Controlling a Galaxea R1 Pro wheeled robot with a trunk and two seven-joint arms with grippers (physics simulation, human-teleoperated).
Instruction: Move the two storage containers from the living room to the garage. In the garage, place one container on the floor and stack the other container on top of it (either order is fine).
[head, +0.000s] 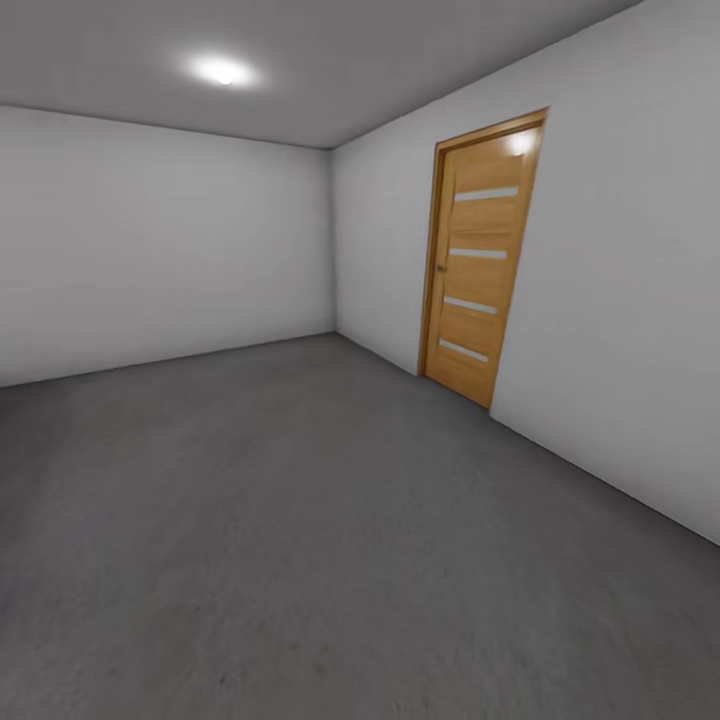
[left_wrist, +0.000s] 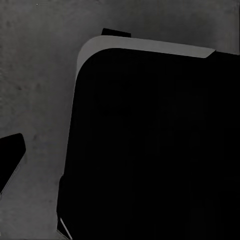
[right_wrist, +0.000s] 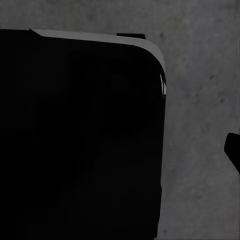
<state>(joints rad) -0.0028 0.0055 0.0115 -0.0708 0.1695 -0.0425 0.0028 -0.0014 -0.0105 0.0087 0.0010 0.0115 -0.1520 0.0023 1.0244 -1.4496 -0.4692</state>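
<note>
In garage, facing wooden side door (head: 480, 260) on wall: dark concrete floor (head: 300, 540) spreads left of door. Wrist views: black robot base (left_wrist: 150, 150) over floor. Containers' place, orientation, long axis: undetermined. Claw state: cannot tell, either arm. Advice: turn slowly, locate containers.

- The floor (head: 300, 540) is dark grey mottled concrete, spreading from near to far.
- Plain white-grey walls: a far wall (head: 160, 240) and a right wall (head: 620, 300), meeting at a far corner.
- A wooden side door (head: 480, 260) with four pale horizontal strips stands shut in the right wall.
- A round ceiling light (head: 222, 70) glows on the grey ceiling, far left.
</note>
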